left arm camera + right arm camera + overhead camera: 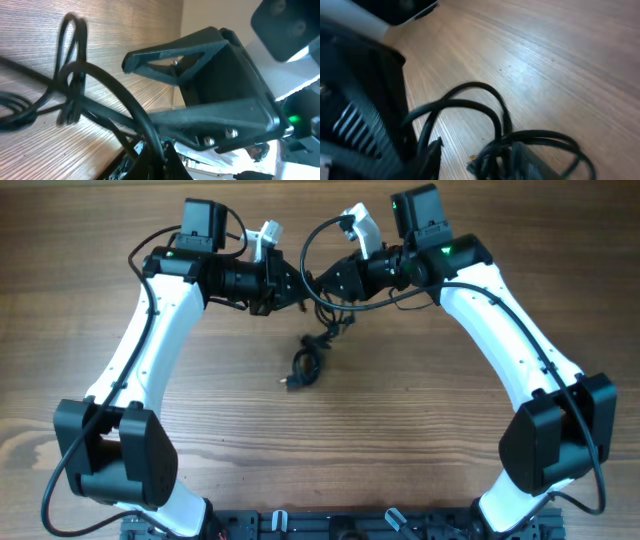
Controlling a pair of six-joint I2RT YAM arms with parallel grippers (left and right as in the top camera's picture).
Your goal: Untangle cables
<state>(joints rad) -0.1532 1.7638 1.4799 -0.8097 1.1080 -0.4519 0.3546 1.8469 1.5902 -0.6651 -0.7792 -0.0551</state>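
End effector L [291, 287], end effector R [333, 280] — at cables [305, 364].

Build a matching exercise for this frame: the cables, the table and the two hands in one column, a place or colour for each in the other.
Things:
1. cables
2. table
3. left hand
4. right hand

Descriptions:
A. light wood grain
B. black, bunched nearer the robot's base than either hand
C. reaches the far middle from the right
D. reaches the far middle from the left

Pairs: 1-B, 2-A, 3-D, 4-C
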